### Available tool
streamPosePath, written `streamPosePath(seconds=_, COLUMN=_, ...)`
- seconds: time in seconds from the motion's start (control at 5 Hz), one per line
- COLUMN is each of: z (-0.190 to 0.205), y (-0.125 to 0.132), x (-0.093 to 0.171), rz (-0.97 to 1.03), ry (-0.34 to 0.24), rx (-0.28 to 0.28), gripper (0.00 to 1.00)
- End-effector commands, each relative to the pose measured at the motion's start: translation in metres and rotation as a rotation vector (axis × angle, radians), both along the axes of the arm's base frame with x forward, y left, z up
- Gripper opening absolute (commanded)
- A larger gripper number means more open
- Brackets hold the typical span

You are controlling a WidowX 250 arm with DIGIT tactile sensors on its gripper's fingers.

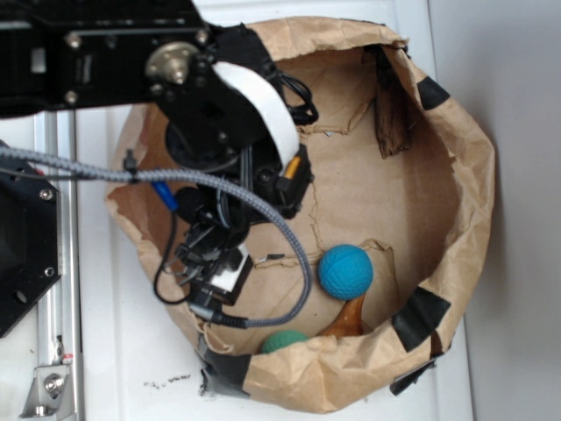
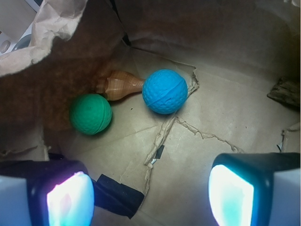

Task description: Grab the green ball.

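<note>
The green ball [image 2: 91, 113] lies on the paper floor of the brown paper bin, close to its wall; in the exterior view the green ball [image 1: 283, 341] peeks over the front rim. A blue dimpled ball [image 2: 165, 91] [image 1: 344, 270] rests to its right, with an orange-brown tapered object [image 2: 118, 85] [image 1: 345, 319] between them. My gripper [image 2: 150, 195] hangs open above bare paper, short of both balls, with nothing between its glowing pads [image 2: 70, 200]. In the exterior view the gripper [image 1: 219, 272] is at the bin's left side.
The crumpled brown paper bin wall [image 1: 465, 167] rings the workspace, patched with black tape [image 1: 419, 316]. A strip of black tape [image 2: 117, 195] and a torn seam [image 2: 162, 136] mark the floor. Cables [image 1: 289, 237] trail from the arm. A dark scrap [image 2: 284, 92] lies at right.
</note>
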State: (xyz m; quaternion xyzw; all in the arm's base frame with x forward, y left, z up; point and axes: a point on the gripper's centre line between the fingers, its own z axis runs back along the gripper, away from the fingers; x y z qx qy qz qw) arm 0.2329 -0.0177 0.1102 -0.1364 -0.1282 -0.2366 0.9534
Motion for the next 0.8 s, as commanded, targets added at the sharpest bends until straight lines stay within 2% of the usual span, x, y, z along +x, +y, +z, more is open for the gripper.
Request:
streamPosePath(seconds=0.0, z=0.008, y=0.001, x=0.003, rz=0.003, ry=-0.035, rx=0.006, gripper=1.0)
streamPosePath(seconds=0.2, z=-0.003, y=-0.003, x=0.021, rz=-0.005, ry=0.029, rx=-0.049, gripper=1.0)
streamPosePath(seconds=0.4, z=-0.015, y=0.002, x=0.041, rz=0.015, ry=0.058, rx=-0.082, gripper=1.0)
streamPosePath(seconds=0.6, z=-0.022, y=-0.002, x=0.057, rz=0.002, ry=0.053, rx=-0.063, gripper=1.0)
